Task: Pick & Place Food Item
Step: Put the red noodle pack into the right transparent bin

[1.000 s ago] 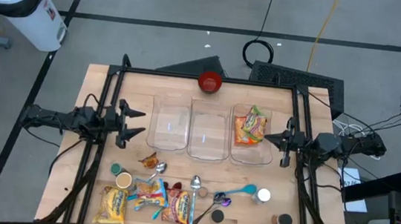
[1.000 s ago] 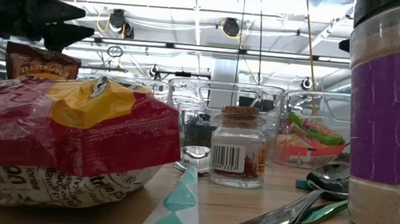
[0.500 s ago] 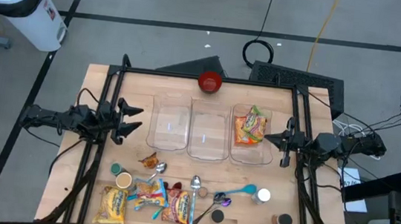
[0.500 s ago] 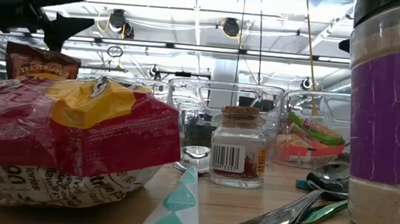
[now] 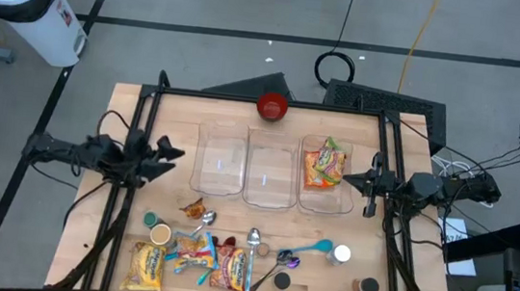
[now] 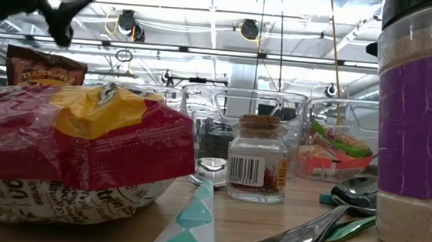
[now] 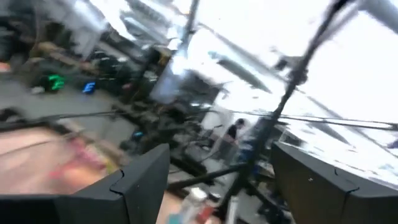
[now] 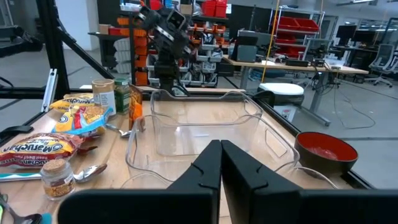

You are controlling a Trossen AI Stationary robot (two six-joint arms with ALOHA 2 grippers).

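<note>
Several food packets lie near the table's front edge: a yellow one [image 5: 144,264], a red one [image 5: 232,270] and one between them [image 5: 193,246]; they fill the left of the low view [image 6: 75,145]. Two more packets lie in the right one of three clear containers [image 5: 340,208]. My left gripper [image 5: 171,149] is open and empty, in the air left of the left container [image 5: 219,165]; it shows high in the low view [image 6: 70,15] and in its own blurred wrist view [image 7: 217,183]. My right gripper [image 5: 364,185] is shut and empty beside the right container [image 8: 205,130].
A red bowl [image 5: 272,106] stands at the table's far edge. Spoons [image 5: 253,238], small jars [image 5: 160,234] and caps [image 5: 282,282] lie among the packets at the front. A spice jar [image 6: 256,169] and a big purple-labelled jar [image 6: 419,137] stand close in the low view.
My left gripper has risen and drawn back a little toward the table's left edge, turning about its wrist as it went; it stays open and empty. The packets and containers have not moved.
</note>
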